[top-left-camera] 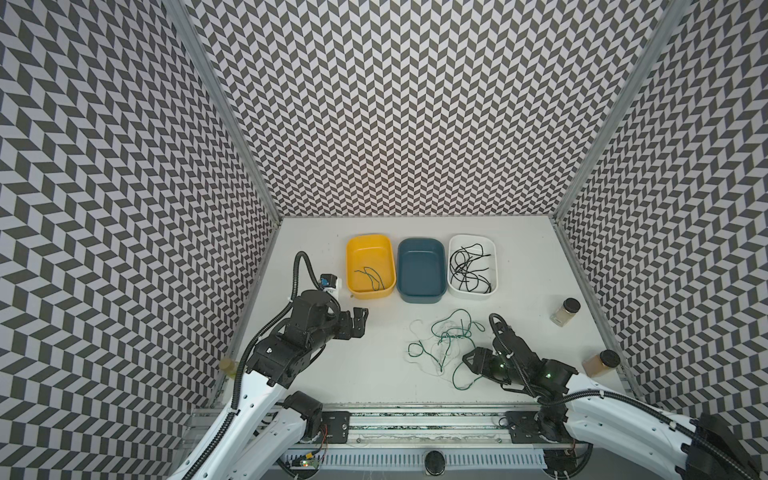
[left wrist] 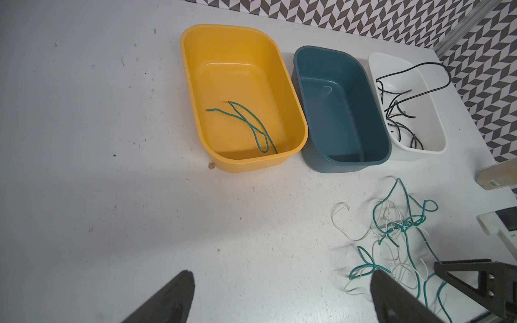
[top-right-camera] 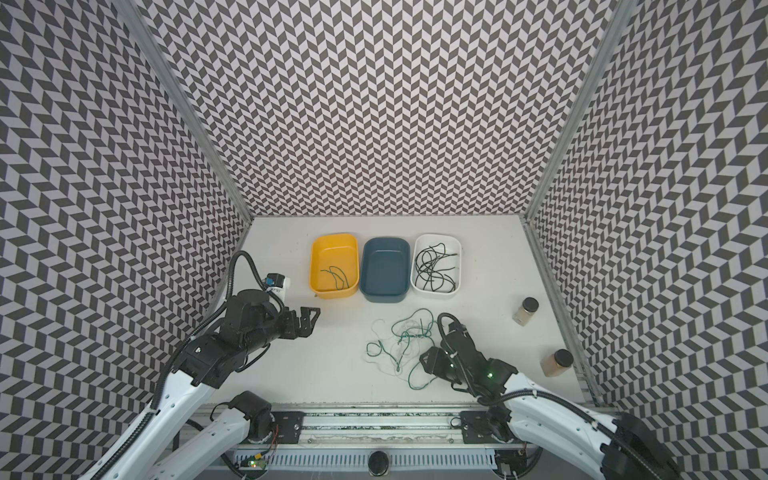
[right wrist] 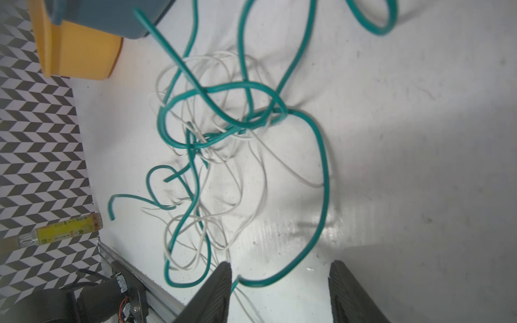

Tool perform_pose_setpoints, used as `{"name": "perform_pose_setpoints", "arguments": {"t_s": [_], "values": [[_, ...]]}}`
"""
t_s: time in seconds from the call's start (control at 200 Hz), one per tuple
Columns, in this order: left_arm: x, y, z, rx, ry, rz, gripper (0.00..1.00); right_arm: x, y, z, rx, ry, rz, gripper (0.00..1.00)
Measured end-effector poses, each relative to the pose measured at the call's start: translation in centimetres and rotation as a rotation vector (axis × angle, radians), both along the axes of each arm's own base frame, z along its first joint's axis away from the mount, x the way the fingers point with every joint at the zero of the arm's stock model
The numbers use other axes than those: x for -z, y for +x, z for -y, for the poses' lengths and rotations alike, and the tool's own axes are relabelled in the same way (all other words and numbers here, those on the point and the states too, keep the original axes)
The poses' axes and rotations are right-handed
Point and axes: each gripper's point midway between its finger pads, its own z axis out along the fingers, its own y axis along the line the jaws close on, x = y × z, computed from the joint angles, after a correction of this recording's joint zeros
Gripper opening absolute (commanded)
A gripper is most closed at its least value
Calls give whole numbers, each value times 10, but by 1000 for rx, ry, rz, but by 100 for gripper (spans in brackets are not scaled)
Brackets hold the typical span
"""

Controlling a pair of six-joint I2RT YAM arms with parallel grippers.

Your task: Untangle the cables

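Cables (right wrist: 246,124) just beside right gripper (right wrist: 279,270)

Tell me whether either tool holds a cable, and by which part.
Nothing is held. The left tool is open and empty. The right tool stands open, with a loop of thin green cable lying loose before its fingertips.

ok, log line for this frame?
left tool open, empty | right tool open at green-and-white wire tangle | yellow plastic tray: green wire | teal plastic tray: empty | white plastic tray: black wires | untangling unfinished
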Motion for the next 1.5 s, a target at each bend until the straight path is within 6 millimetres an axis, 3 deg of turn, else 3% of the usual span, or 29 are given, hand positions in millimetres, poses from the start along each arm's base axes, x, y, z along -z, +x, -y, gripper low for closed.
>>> {"name": "perform_pose_setpoints", "arguments": {"t_s": [0.125,0.476,0.756,0.916,1.302,1.402,1.502], "values": [[0,0,0,1,0,0,100,0,3,0,18,6,4,52],[0,0,1,3,0,0,100,7,8,-3,-1,-35,1,24],[0,0,1,4,0,-1,100,-11,14,-8,-34,-40,53,5],[0,0,1,4,0,-1,100,-34,17,-8,-57,-46,114,0],[1,-2,5,24,-11,-11,100,-109,38,-17,-172,-148,330,0],[-3,-5,9,50,-35,-2,100,-123,46,-19,-207,-200,383,0],[-16,-10,17,93,-83,36,100,-154,53,-28,-261,-225,464,0]]}}
